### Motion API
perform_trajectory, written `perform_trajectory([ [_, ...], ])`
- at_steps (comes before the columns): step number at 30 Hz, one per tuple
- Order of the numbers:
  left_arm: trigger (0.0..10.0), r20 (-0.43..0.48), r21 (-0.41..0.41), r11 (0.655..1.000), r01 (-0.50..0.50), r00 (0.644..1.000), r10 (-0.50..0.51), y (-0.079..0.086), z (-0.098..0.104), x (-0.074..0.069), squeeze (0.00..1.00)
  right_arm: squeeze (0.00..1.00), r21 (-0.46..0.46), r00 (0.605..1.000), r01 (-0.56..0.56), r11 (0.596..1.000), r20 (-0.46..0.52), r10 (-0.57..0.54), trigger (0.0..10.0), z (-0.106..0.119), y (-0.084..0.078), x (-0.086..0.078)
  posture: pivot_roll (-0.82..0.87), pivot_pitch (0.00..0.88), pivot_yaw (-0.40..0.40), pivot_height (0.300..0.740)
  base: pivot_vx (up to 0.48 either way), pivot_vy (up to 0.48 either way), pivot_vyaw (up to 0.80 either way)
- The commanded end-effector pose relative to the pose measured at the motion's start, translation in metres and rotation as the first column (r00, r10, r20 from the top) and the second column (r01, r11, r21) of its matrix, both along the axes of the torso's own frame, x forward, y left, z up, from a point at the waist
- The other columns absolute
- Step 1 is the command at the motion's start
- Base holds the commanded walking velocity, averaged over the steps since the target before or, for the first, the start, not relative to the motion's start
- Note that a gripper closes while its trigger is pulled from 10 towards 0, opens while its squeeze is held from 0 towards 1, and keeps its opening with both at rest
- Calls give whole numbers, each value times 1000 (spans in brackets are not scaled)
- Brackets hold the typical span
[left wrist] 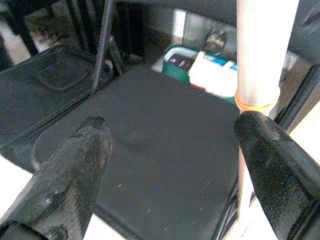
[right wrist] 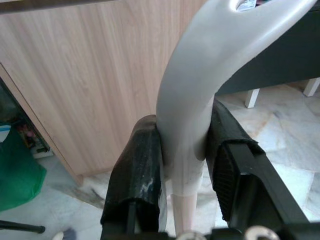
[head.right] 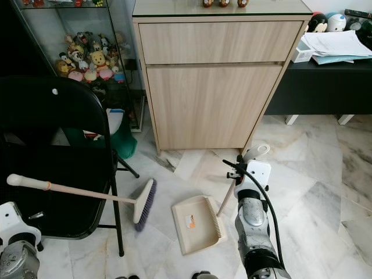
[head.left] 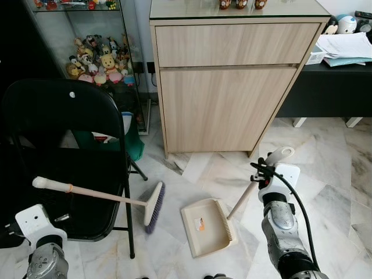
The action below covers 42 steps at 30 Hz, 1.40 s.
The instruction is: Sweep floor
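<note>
the broom (head.left: 104, 196), light and stiff on its smooth pale shaft, lay propped across the black folding chair (head.left: 64, 151), bristles on the marble floor (head.left: 325, 192); best taken near the orange band. the left gripper (left wrist: 170, 165) stood wide open, the shaft just touching one finger, nothing held between the jaws. ahead of the jaws, to the right, the dustpan (head.left: 206, 225) rested flat, its rigid handle clamped between the right gripper (right wrist: 185, 170) fingers.
</note>
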<state>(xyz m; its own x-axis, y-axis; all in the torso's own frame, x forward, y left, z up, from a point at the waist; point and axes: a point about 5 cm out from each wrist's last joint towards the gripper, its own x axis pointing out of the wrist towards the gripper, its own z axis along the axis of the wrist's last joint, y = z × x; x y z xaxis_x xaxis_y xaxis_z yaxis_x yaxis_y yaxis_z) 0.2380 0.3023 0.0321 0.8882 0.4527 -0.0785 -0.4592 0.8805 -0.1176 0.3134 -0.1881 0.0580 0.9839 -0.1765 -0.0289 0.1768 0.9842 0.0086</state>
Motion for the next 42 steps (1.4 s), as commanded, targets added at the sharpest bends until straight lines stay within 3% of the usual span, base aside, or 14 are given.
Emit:
perform_trajectory([
  [1, 10000, -2, -18, 1000, -1, 1000, 1, 1, -2, -3, 0, 0, 2, 1000, -3, 1000, 7, 3, 10000, 2, 1, 1, -54, 165, -8, 740, 0, 0, 0],
  [4, 10000, 2, -35, 998, 45, 999, -44, 0, -2, -1, 0, 0, 3, 1000, -7, 1000, 6, 7, 10000, 2, 1, 1, -55, 163, -7, 740, 0, 0, 0],
  [6, 10000, -42, 21, 989, 149, 988, -148, -2, -1, -2, 0, 0, 5, 1000, -9, 1000, 8, 9, 10000, 2, 2, 2, -55, 163, -7, 740, 0, 0, 0],
  [14, 10000, -117, 116, 960, 254, 964, -240, 8, 2, -9, 0, 0, 9, 1000, -14, 1000, 4, 14, 10000, 2, 3, 3, -49, 157, -5, 740, 0, 0, 0],
  [20, 10000, -87, 115, 965, 234, 970, -225, 15, 8, -10, 0, 0, 11, 1000, -17, 1000, 4, 17, 10000, 2, 5, 3, -47, 157, -5, 740, 0, 0, 0],
  [23, 10000, -47, 96, 985, 140, 990, -136, 19, 11, -7, 0, 0, 11, 1000, -20, 1000, 4, 20, 10000, 2, 5, 3, -47, 157, -5, 740, 0, 0, 0],
  [27, 10000, -23, 83, 991, 104, 994, -102, 14, 12, -3, 0, 0, 12, 1000, -20, 1000, 6, 20, 10000, 2, 6, 3, -54, 156, -5, 740, 0, 0, 0],
  [32, 10000, -7, 72, 990, 121, 993, -121, 4, 11, 3, 0, 0, 10, 1000, -19, 1000, 7, 19, 10000, 2, 5, 3, -58, 156, -6, 740, 0, 0, 0],
  [37, 10000, 28, 28, 993, 115, 993, -115, 2, 12, 5, 0, 0, 11, 1000, -18, 1000, 7, 18, 10000, 2, 4, 3, -59, 155, -4, 740, 0, 0, 0],
  [42, 10000, 46, 40, 993, 111, 993, -113, 5, 17, 6, 0, 0, 13, 1000, -20, 1000, 7, 20, 10000, 2, 5, 3, -59, 155, -4, 740, 0, 0, 0],
])
